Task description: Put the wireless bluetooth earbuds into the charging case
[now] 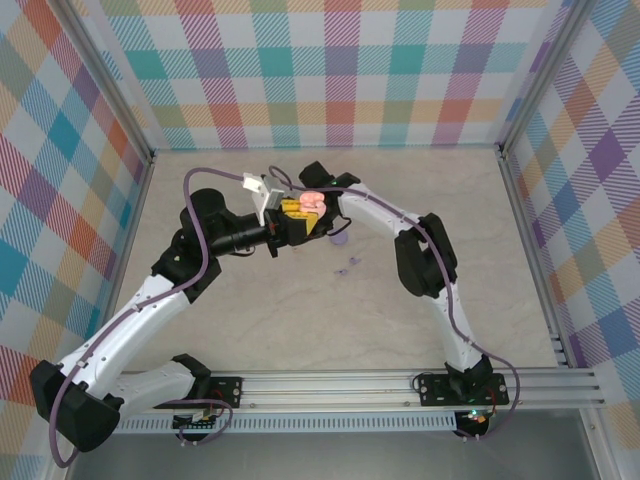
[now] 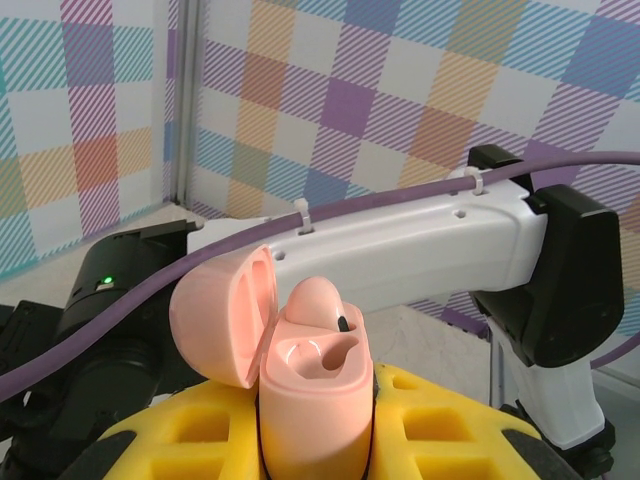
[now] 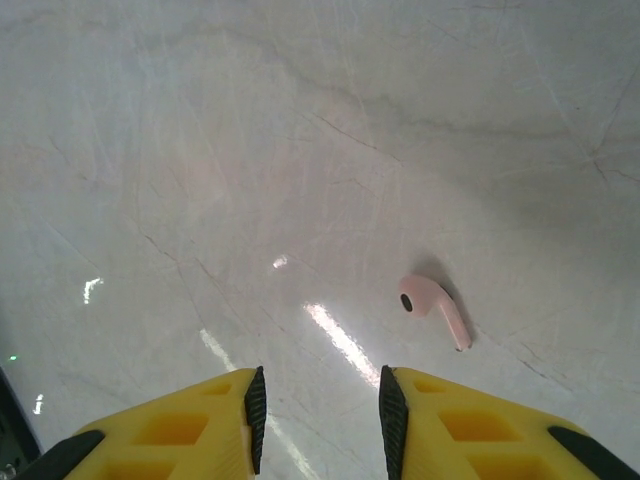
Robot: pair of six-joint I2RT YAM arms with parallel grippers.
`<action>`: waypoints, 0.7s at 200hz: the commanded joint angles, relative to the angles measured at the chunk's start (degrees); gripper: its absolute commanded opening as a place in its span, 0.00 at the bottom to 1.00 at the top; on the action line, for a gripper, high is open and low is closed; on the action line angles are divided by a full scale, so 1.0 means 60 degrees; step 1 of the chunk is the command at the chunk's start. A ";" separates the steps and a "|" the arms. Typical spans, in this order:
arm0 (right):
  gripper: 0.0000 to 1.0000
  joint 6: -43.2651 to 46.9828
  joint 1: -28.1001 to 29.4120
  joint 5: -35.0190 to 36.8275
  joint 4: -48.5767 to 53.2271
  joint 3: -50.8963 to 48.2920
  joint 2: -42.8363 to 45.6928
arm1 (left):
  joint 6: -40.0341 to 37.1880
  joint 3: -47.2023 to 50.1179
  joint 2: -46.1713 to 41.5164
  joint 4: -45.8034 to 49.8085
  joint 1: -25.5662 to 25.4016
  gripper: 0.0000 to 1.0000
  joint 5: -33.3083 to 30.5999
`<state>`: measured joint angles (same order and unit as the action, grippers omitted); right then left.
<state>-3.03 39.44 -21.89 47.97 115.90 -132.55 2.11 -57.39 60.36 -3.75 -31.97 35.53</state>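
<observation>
Two of my arms meet over the middle of the table (image 1: 250,330) in the top view. My left gripper (image 1: 295,212) lifts the charging case (image 1: 310,202) off the surface, I think so the right can work at it. Lilac earbuds (image 1: 340,241) lie apart, just nearer my bases.

From the left wrist, my yellow fingers (image 2: 440,430) are pressed against the case with its lid (image 2: 225,315) swung open. One pink earbud (image 2: 315,298) sits in its socket, and the socket beside it is empty.

From the right wrist, my right gripper (image 3: 318,400) hangs spread and holds nothing. The loose pink earbud (image 3: 435,305) lies on the table just ahead and to the side, probably my next pick.
</observation>
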 commanded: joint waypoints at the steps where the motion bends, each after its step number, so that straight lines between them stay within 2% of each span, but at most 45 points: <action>1: 0.37 0.0500 0.0175 0.0535 0.0740 0.0603 -0.0387 | -0.0099 -0.0407 -0.0259 0.0140 -0.0048 0.09 0.0200; 59: 0.39 0.0935 0.0486 0.1482 0.1387 0.1756 -0.1347 | -0.0094 -0.0440 -0.0260 0.0201 -0.0048 0.09 0.0245; 140: 0.43 0.1170 0.0797 0.2612 0.1661 0.2534 -0.2046 | -0.0130 -0.0427 -0.0255 0.0252 -0.0048 0.09 0.0289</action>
<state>2.52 43.48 -9.10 55.66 128.09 -143.28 2.07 -58.02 59.96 -2.85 -31.97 36.01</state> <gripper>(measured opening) 0.425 0.229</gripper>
